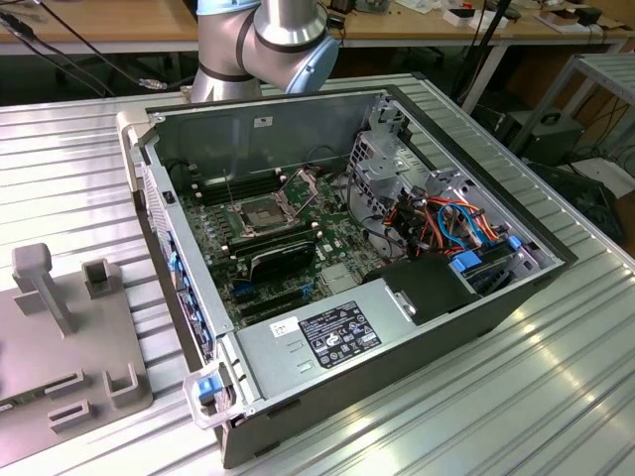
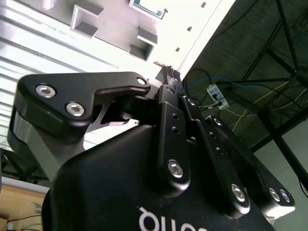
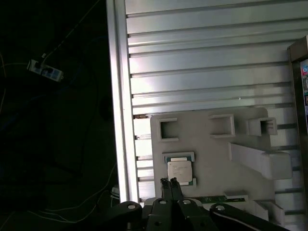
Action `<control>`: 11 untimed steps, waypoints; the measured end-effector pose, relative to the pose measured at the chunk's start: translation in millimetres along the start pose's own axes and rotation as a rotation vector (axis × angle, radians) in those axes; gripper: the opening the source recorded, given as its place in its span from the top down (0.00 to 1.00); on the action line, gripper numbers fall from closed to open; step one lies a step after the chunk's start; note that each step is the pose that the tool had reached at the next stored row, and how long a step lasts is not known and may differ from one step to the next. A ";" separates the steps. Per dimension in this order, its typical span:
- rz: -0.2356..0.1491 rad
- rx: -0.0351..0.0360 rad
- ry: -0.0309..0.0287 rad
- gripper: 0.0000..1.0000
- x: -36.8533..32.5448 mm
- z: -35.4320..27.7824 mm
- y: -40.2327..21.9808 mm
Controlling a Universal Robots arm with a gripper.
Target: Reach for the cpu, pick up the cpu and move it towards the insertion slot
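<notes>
While the claw [image 3: 169, 182] hangs with its two black fingertips pressed together and empty, the one cpu [image 3: 179, 169] lies just beyond them, flat in its cradle on the single grey fixture plate [image 3: 207, 139]. That plate sits on the ribbed aluminium bench [image 3: 202, 72] beside one open computer case [image 1: 298, 129], whose motherboard carries the one insertion slot [image 1: 260, 213]. Past the bench edge, one power strip [image 3: 44, 70] rests on a dark floor among cables.

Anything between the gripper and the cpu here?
Nothing: in the first wrist view the stretch from gripper to cpu is bare.
</notes>
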State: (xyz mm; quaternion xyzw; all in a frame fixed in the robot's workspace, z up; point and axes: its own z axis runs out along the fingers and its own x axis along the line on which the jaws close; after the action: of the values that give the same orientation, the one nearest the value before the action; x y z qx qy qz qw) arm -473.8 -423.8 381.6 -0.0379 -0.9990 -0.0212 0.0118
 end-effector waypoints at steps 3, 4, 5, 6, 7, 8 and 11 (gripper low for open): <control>0.000 0.0000 0.0000 0.89 0.0 0.0 0.0; 0.000 0.0000 0.0000 0.83 0.1 0.0 0.0; 0.000 0.0000 0.0000 0.76 0.1 0.0 0.0; 0.000 0.0000 0.0000 0.71 0.1 0.0 0.0; 0.000 0.0000 0.0000 0.64 0.1 0.0 0.0; 0.000 0.0000 0.0001 0.58 0.1 0.0 0.0; -0.004 0.0004 0.0038 0.40 0.2 1.3 0.1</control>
State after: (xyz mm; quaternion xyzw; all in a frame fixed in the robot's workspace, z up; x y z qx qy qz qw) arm -474.1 -423.6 380.3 -0.0359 -0.9990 -0.0211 0.0136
